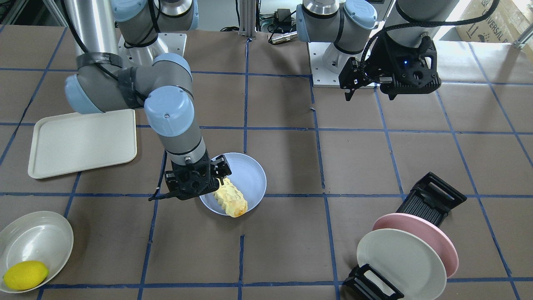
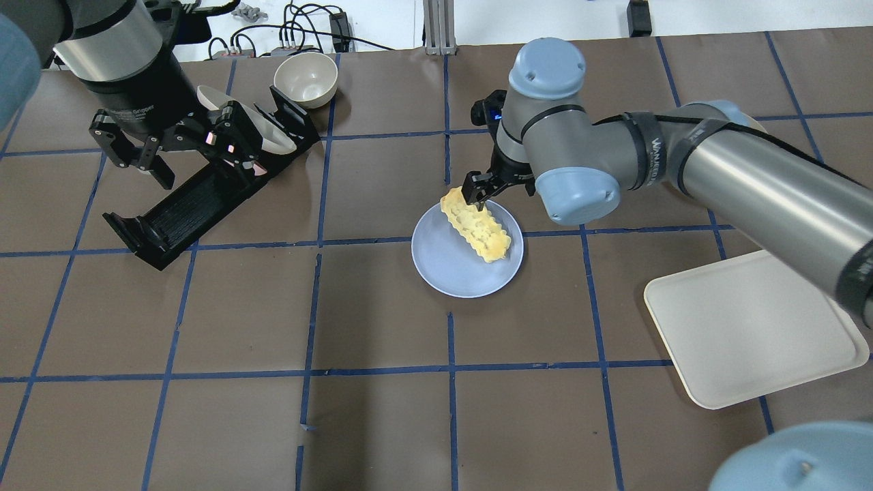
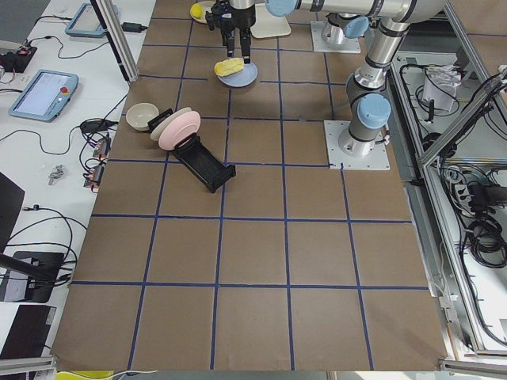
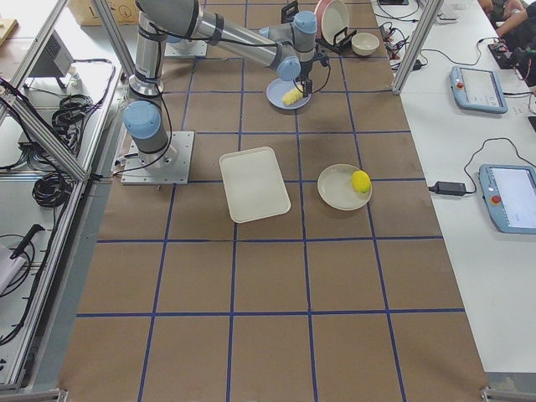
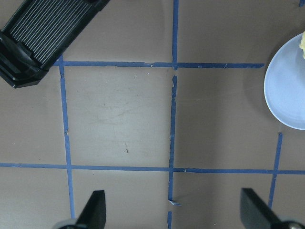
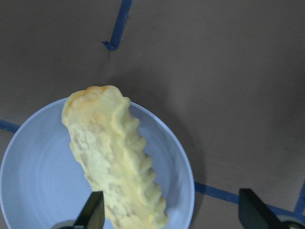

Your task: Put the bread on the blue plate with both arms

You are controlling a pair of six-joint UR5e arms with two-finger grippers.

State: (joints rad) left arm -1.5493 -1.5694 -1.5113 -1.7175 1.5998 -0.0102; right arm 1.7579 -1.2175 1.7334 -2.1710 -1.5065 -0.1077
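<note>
The bread (image 1: 231, 198) lies on the blue plate (image 1: 252, 175) near the table's middle, its browned end over the rim. It also shows in the overhead view (image 2: 476, 225) and the right wrist view (image 6: 114, 157), on the plate (image 2: 443, 266) (image 6: 38, 171). My right gripper (image 1: 220, 173) (image 2: 477, 194) hovers just above the bread's far end, open, with its fingers spread wide and nothing held. My left gripper (image 1: 349, 85) (image 2: 136, 160) is open and empty, raised above the table beside the dish rack. Its wrist view shows the plate's edge (image 5: 288, 90).
A black dish rack (image 1: 433, 200) (image 2: 198, 198) holds a pink plate (image 1: 420, 233) and a cream-white plate (image 1: 399, 262). A cream tray (image 1: 83, 141) (image 2: 750, 327) lies under the right arm. A cream dish (image 1: 35, 241) holds a lemon (image 1: 25, 275). A small bowl (image 2: 305, 78) stands by the rack.
</note>
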